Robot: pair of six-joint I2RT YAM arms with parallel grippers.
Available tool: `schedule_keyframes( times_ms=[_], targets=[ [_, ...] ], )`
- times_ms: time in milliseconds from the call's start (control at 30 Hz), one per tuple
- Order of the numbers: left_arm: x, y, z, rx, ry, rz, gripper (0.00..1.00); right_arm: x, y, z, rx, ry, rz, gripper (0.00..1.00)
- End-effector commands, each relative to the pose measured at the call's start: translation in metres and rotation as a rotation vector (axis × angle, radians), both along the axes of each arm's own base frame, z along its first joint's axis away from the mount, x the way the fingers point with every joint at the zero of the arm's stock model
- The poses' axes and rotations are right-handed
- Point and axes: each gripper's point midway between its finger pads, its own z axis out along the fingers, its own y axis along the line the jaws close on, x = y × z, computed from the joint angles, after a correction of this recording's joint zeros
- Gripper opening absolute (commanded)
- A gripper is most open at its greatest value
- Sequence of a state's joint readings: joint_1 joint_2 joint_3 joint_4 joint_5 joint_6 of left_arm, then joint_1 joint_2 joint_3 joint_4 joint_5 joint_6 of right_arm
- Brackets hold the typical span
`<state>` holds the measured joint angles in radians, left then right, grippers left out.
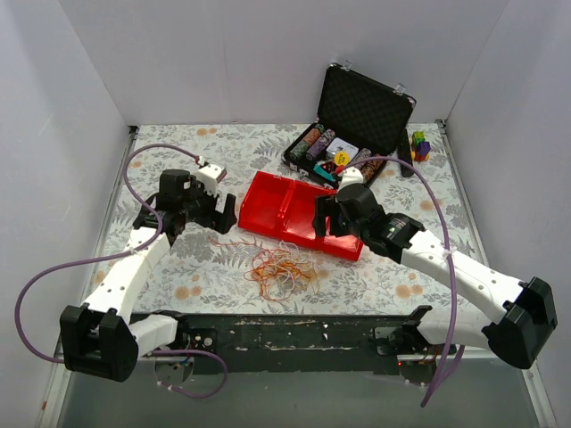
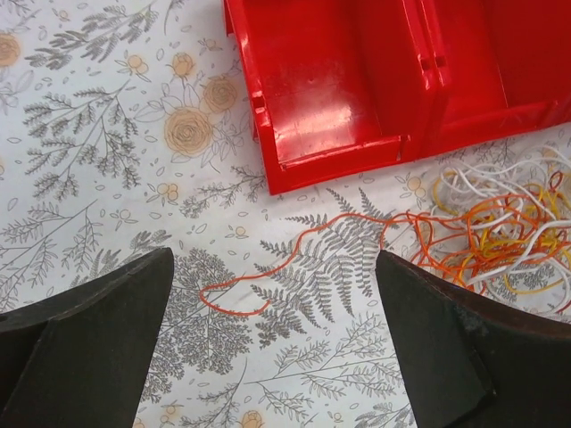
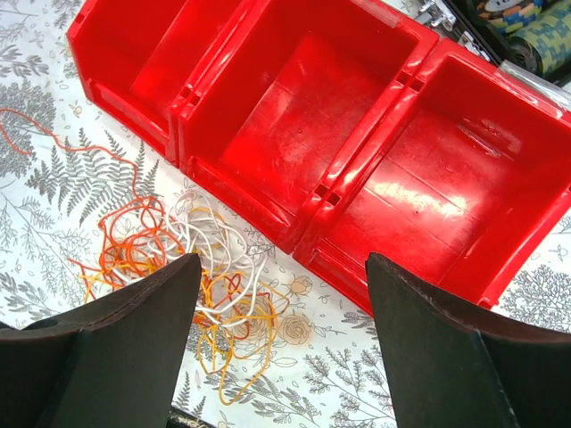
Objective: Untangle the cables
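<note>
White walls stand round a table with a flowery cloth [image 1: 178, 276]; the cables [image 1: 281, 267] lie in a small heap on it, just in front of the red tray [image 1: 290, 205]. They look thin as hair, light and bendy, curled in orange, yellow and white loops; a hard pull would likely snag them. One orange strand [image 2: 234, 312] trails out alone, a good place to pinch; the left gripper [image 2: 275, 294] hangs over it, fingers wide, holding nothing; the right gripper [image 3: 284, 285] is wide and empty too; the tray looks like hard, shiny plastic.

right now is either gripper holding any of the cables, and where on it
Nothing is held: the left gripper and the right gripper are both open and empty, with the cables lying loose below them.
</note>
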<state>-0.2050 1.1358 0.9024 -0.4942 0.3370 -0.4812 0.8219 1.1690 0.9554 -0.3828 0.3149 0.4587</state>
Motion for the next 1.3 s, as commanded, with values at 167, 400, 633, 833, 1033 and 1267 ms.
schedule_keyframes(
  times_ms=[167, 400, 633, 833, 1033, 1267],
  targets=[
    [-0.019, -0.002, -0.030, 0.069, 0.017, -0.152, 0.98, -0.004, 0.037, 0.037, 0.044, -0.160, 0.158, 0.81],
    [-0.032, 0.004, -0.073, 0.173, 0.088, -0.283, 0.98, -0.025, 0.067, 0.044, 0.026, -0.215, 0.247, 0.77],
    [-0.038, 0.008, -0.096, 0.219, 0.130, -0.340, 0.97, -0.035, 0.082, 0.041, 0.006, -0.217, 0.278, 0.74],
    [-0.041, 0.008, -0.115, 0.231, 0.168, -0.376, 0.93, -0.039, 0.082, 0.043, 0.043, -0.234, 0.271, 0.71],
    [-0.034, 0.003, -0.130, 0.260, 0.188, -0.409, 0.90, -0.043, 0.079, 0.045, 0.068, -0.236, 0.260, 0.70],
    [-0.033, -0.007, -0.141, 0.256, 0.200, -0.450, 0.76, -0.044, 0.078, 0.049, 0.079, -0.247, 0.255, 0.68]
  ],
)
